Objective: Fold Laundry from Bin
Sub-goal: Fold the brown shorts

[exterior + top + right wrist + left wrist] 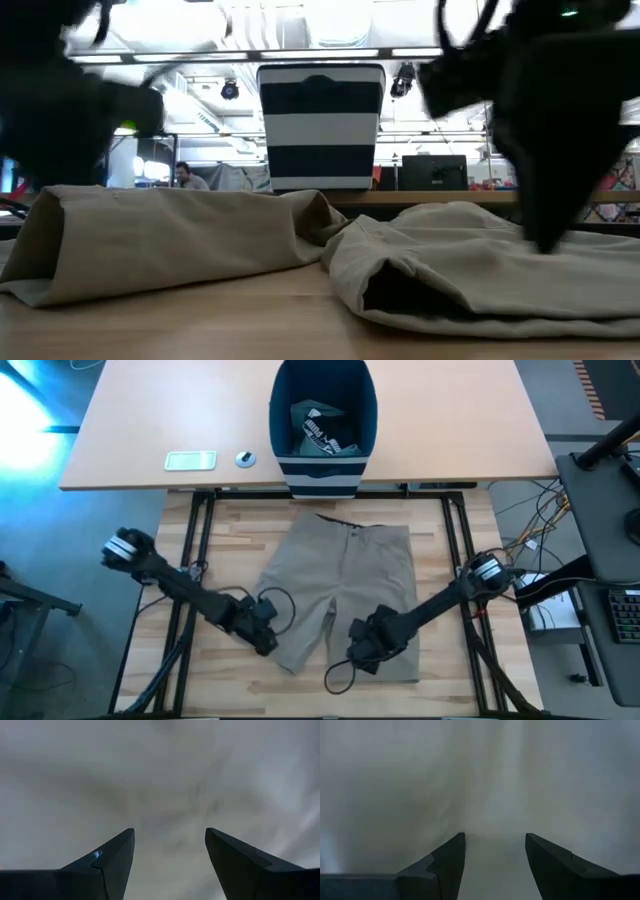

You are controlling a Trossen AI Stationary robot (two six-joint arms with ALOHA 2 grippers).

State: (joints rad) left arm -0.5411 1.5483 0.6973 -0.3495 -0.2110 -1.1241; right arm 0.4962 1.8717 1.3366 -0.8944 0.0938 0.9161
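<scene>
A pale wooden table [210,520] carries beige shorts [350,585] spread flat, waistband toward the striped navy bin [322,420] standing well beyond both arms. The left end effector [268,642] sits at the hem of one leg and the right end effector [362,656] at the hem of the other, each with fingers spread and cloth directly ahead, pinching nothing as far as I can see. By my judgement folding has barely begun: the shorts lie unfolded, more laundry [320,432] waits in the bin, its white lettering too small to read
</scene>
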